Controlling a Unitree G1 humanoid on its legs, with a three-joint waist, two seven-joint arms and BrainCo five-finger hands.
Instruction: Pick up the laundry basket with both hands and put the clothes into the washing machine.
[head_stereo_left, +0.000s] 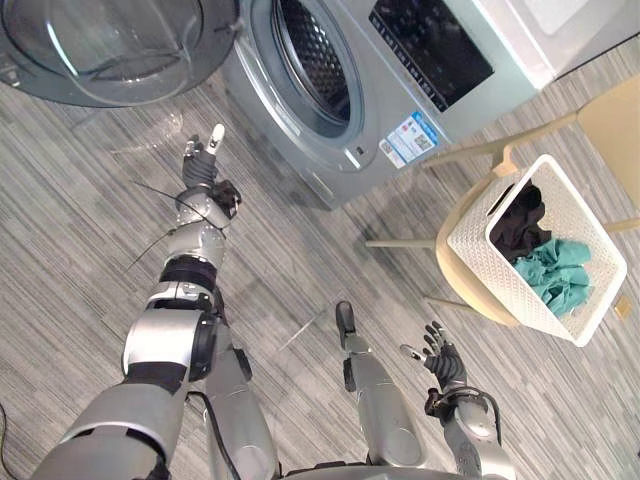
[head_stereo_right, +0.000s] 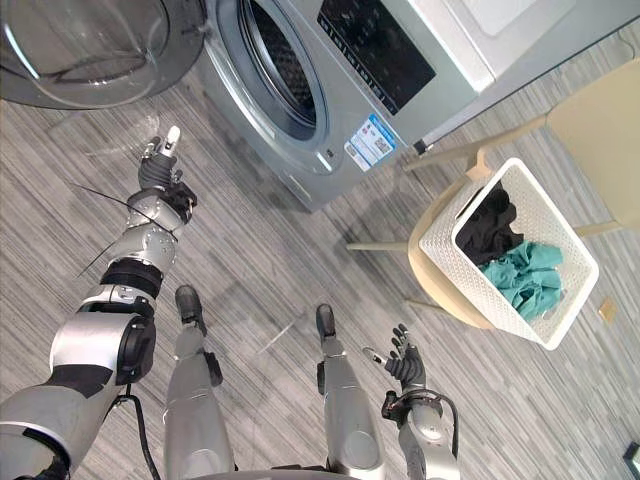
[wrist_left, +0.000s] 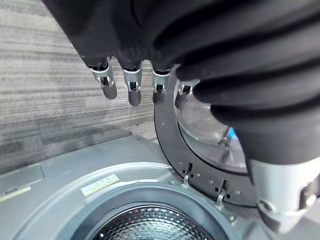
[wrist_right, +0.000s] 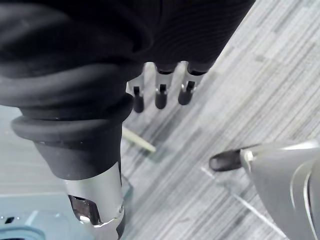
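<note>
A white lattice laundry basket (head_stereo_left: 487, 262) stands on a beige chair (head_stereo_left: 446, 268) at the right, holding a black garment (head_stereo_left: 520, 220) and teal clothes (head_stereo_left: 555, 275). The silver washing machine (head_stereo_left: 400, 60) stands at the top, its drum (head_stereo_left: 315, 65) exposed and its round door (head_stereo_left: 110, 45) swung wide to the left. My left hand (head_stereo_left: 203, 165) is held out over the floor in front of the machine, open and holding nothing; its fingers (wrist_left: 130, 87) slant toward the door (wrist_left: 200, 145). My right hand (head_stereo_left: 441, 357) is open, fingers spread, low and to the left of the basket, well apart from it.
Grey striped carpet covers the floor between the machine and the chair. The chair's pale legs (head_stereo_left: 400, 243) reach toward the machine, and its backrest (head_stereo_left: 612, 120) rises beyond the basket. The washer's own white top shows at the upper right.
</note>
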